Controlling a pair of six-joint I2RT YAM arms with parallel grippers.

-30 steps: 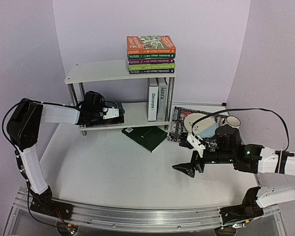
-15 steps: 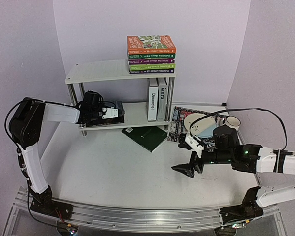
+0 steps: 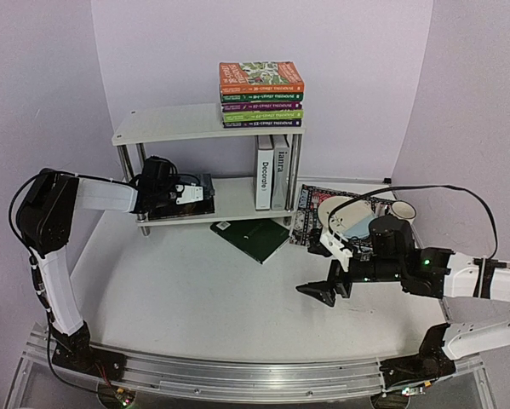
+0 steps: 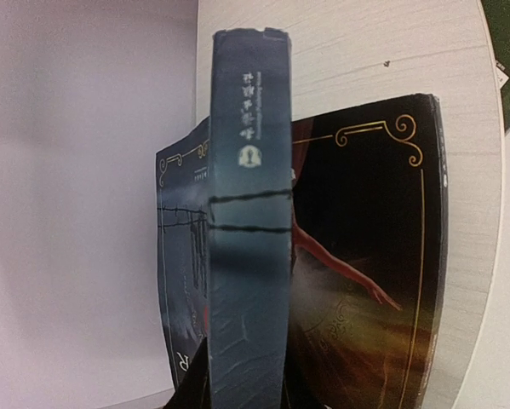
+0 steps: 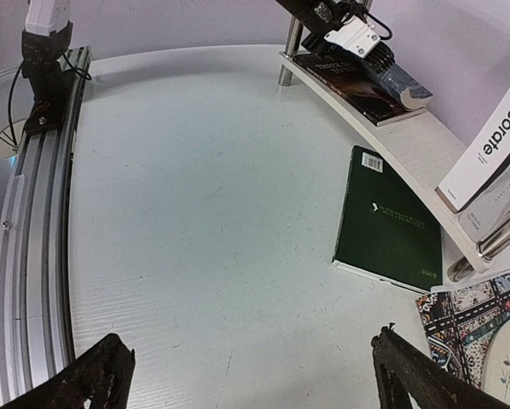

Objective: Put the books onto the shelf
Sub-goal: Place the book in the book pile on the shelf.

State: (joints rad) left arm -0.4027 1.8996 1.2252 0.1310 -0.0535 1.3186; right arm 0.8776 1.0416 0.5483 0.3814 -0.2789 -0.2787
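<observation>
1. My left claw [image 3: 198, 192] reaches into the shelf [image 3: 178, 124] from its left end. It is closed on a blue-grey book [image 4: 248, 213]. In the wrist view the spine faces me, with a finger pressed on either side low down.
2. Directly beyond the claw, a dark book [image 4: 369, 256] with a gold border lies flat on the lower board [image 3: 236, 200]. The gripped book sits over it, but I can't tell whether the two touch.
3. I judge this to be the placing step. Next I need to settle the book onto the dark one, let go, and back out leftward clear of the leg.
4. Further right along that board stand two upright books [image 3: 272, 173]. A stack [image 3: 261, 94] rests on the top board above them.
5. A green book [image 3: 253, 237] lies flat on the table [image 3: 195, 290], not yet shelved. It is ahead and left of my right claw [image 3: 319, 294], with one corner just beside the mat [image 3: 310, 204].
6. The right claw hangs over the table, spread wide and holding nothing. Its next job is probably that green book, and a book lying flat will need an edge to grab.
</observation>
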